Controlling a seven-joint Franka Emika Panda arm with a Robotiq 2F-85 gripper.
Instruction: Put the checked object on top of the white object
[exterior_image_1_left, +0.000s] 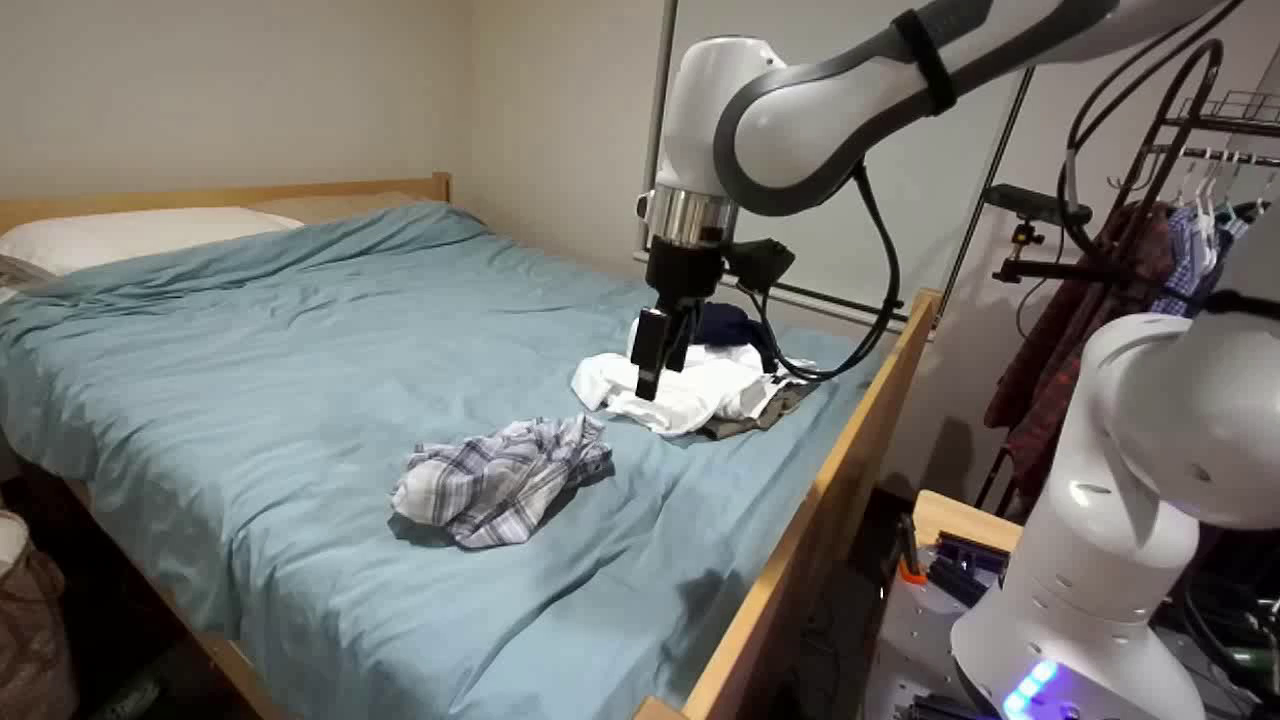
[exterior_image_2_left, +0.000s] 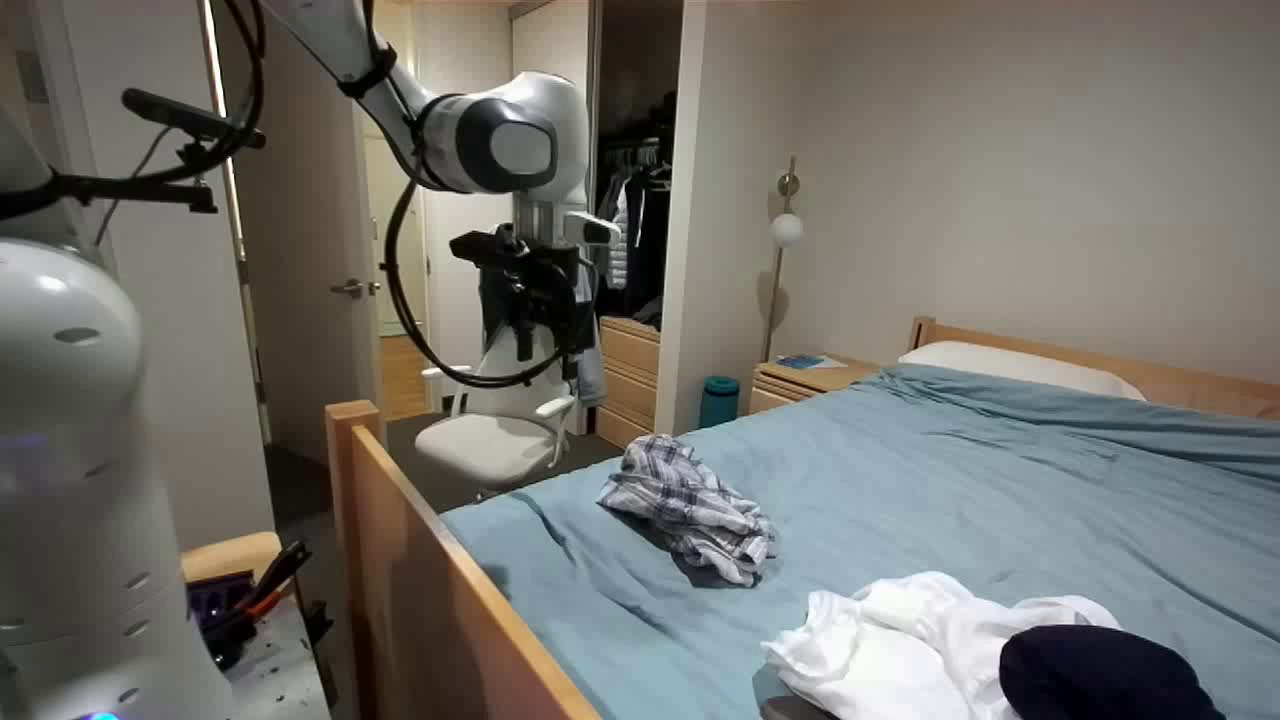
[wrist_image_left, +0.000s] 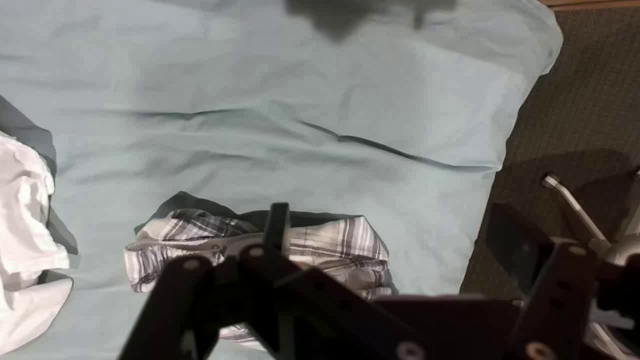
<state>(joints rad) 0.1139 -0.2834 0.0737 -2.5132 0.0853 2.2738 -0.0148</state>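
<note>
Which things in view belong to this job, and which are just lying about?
Part of the job:
crumpled grey-and-white checked cloth, to be placed
rumpled white cloth, the destination
robot's black fingers

Just lying about:
dark navy cloth bundle
brown cloth
white fabric pillow
teal cylinder

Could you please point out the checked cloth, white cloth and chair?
Checked cloth (exterior_image_1_left: 505, 483), in an exterior view: middle of its crumpled top.
White cloth (exterior_image_2_left: 900, 645), in an exterior view: its bunched upper surface.
Chair (exterior_image_2_left: 485, 448), in an exterior view: its seat.
</note>
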